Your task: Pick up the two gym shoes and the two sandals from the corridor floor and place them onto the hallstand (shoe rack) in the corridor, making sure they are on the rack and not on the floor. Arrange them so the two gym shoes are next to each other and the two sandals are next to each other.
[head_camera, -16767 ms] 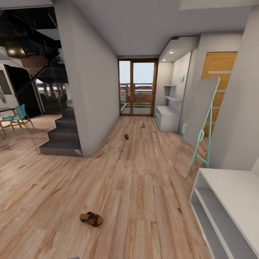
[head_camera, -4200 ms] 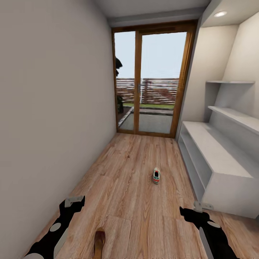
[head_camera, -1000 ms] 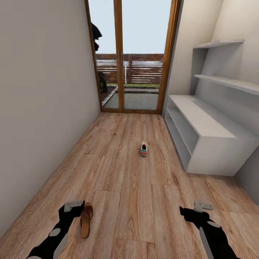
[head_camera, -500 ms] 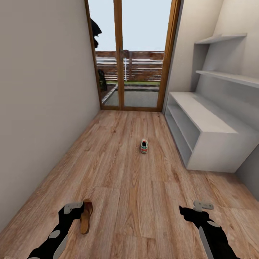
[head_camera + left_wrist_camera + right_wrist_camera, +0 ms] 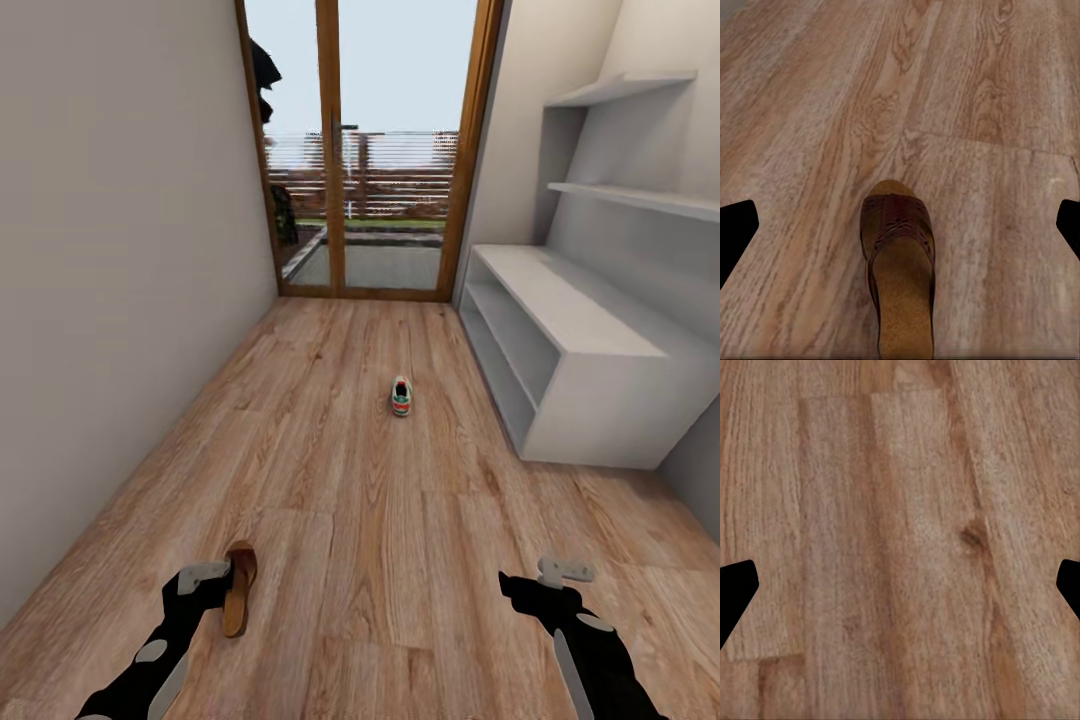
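Note:
One dark-brown sandal [image 5: 238, 588] with a tan footbed lies on the wood-plank corridor floor [image 5: 340, 480], just beside my left gripper [image 5: 205, 577]. In the left wrist view the sandal [image 5: 898, 277] sits on the floor below the open left gripper [image 5: 900, 225], whose fingertips [image 5: 736, 225] stand wide apart. A white gym shoe [image 5: 401, 396] with teal lining lies farther ahead, mid-corridor. The white hallstand [image 5: 560, 310] runs along the right wall. My right gripper [image 5: 562, 574] hangs open over bare floor [image 5: 900, 540]. The other sandal and gym shoe are out of view.
A grey wall [image 5: 120, 260] bounds the corridor on the left. A wood-framed glass door [image 5: 370, 150] closes the far end. Two floating shelves [image 5: 640, 195] hang above the hallstand's bench top. Open floor lies between the sandal and the gym shoe.
The whole view has shifted a little, so the sandal and gym shoe show slightly higher in the picture. Both arms hold the same pose and both grippers stay open.

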Robot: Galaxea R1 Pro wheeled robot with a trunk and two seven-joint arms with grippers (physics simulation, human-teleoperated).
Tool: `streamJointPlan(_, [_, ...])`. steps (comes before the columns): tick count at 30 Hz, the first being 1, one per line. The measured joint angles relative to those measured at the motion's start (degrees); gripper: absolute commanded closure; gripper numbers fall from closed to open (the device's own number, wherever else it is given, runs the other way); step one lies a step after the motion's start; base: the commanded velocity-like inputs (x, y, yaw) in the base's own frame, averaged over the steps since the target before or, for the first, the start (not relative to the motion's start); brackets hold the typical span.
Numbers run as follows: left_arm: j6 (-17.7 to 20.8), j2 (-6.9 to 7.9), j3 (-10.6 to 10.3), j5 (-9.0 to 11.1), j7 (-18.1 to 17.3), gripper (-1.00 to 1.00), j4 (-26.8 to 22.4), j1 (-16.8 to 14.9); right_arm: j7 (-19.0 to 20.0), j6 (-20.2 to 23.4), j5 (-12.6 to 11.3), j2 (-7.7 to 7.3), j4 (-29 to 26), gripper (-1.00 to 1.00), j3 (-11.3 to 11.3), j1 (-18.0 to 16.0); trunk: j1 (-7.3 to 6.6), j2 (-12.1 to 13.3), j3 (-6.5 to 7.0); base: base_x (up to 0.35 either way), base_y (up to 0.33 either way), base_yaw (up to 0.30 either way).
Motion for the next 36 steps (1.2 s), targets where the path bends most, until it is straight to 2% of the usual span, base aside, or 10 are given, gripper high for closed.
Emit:
streamJointPlan(13, [0.0,0.00,0.0,-0.1,0.0,-1.00,0.0,0.0,0.0,0.0,0.0,0.01,-0.1,-1.00,0.0,0.0,2.86,-5.2,-3.54,0.000,0.000,0.000])
streamJointPlan(23, [-0.1,0.00,0.0,-0.1,0.0,-1.00,0.0,0.0,0.0,0.0,0.0,-0.07,-0.1,-1.00,0.0,0.0,3.12,-5.4,-6.68,0.000,0.000,-0.018])
streamJointPlan(36, [-0.1,0.00,0.0,-0.1,0.0,-1.00,0.0,0.0,0.0,0.0,0.0,-0.02,-0.1,-1.00,0.0,0.0,3.45,-5.5,-10.77,0.000,0.000,-0.104])
